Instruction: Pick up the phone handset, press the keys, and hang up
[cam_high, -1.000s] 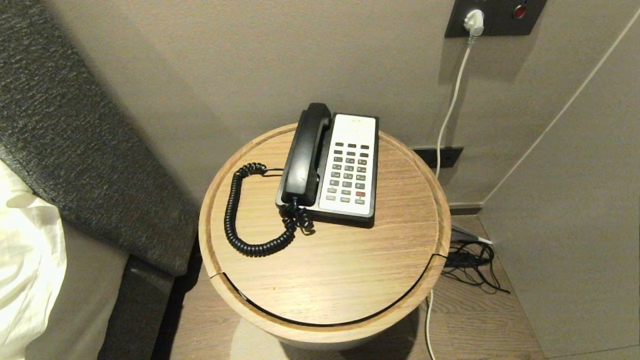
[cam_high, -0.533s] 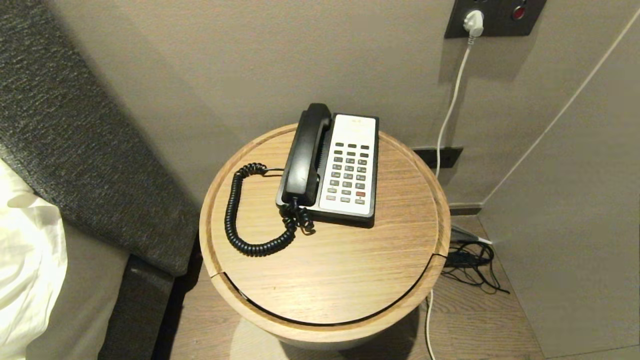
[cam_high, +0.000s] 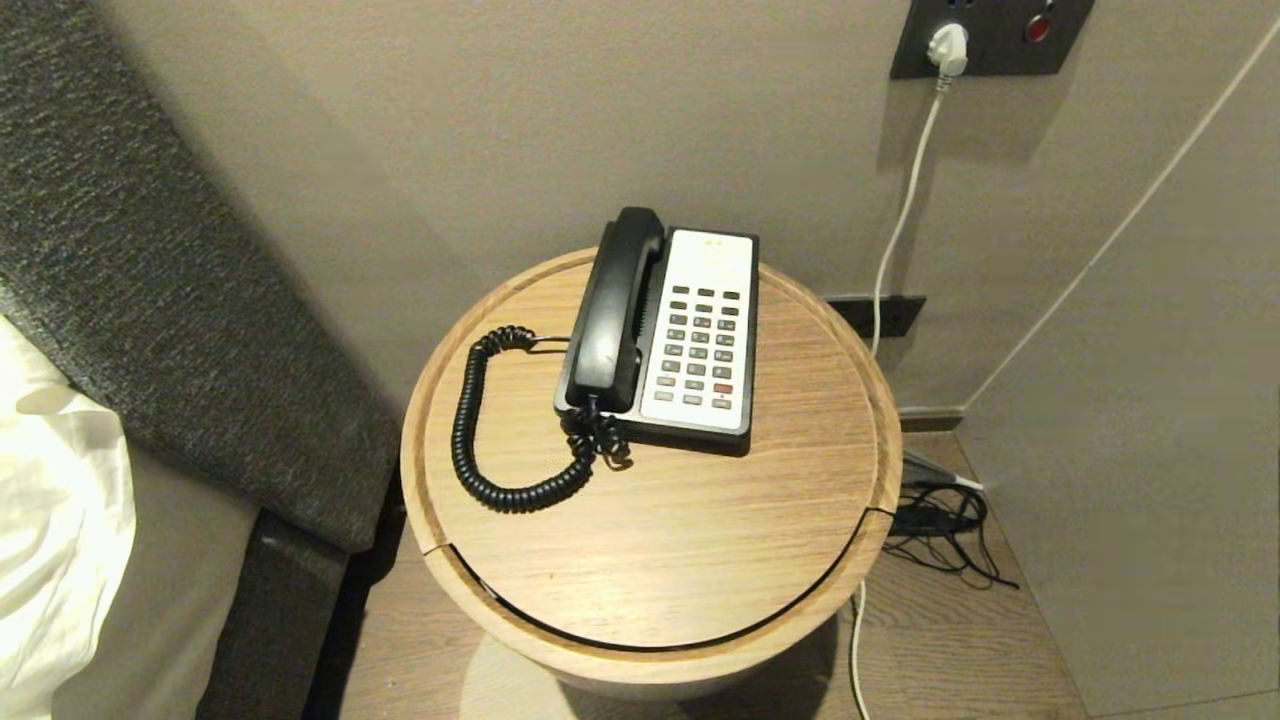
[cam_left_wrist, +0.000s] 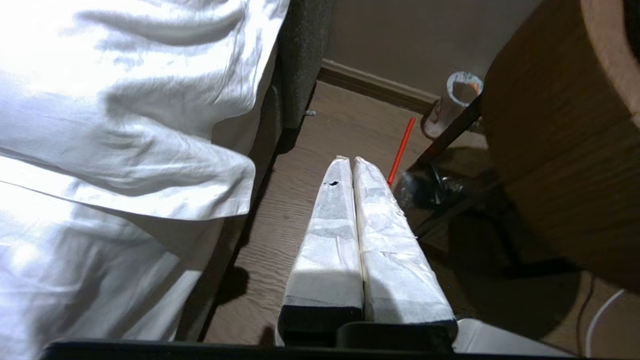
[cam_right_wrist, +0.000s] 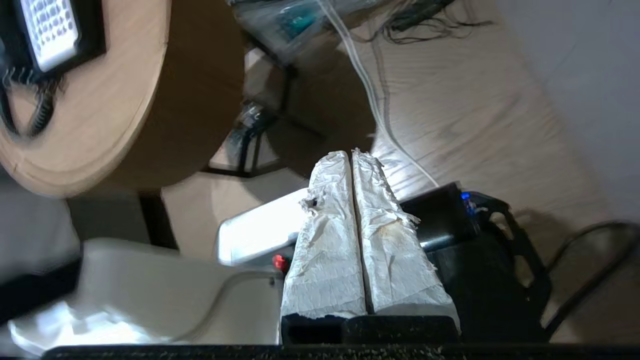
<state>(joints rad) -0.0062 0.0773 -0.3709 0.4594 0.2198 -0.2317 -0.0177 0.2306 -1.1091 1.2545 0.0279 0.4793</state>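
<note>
The black phone handset (cam_high: 610, 310) lies in its cradle on the left side of the black-and-white phone base (cam_high: 745, 380). Its coiled cord (cam_high: 470, 420) loops over the round wooden table (cam_high: 650, 540). The keys (cam_high: 702, 345) form a dark grid with one red button on the white faceplate. Neither arm shows in the head view. My left gripper (cam_left_wrist: 350, 161) is shut and empty, low over the floor between the bed and the table's side. My right gripper (cam_right_wrist: 350, 154) is shut and empty too, below table height; the keys (cam_right_wrist: 49, 26) show far off in its view.
A grey upholstered headboard (cam_high: 150, 280) and white bedding (cam_high: 50, 520) stand to the left of the table. A white cable (cam_high: 900, 220) runs from a wall socket down to tangled black cables (cam_high: 945, 525) on the floor at the right. Wall lies close behind.
The whole head view has shifted very slightly; the phone, the handset and the cord lie as before. No arm has come into that view.
</note>
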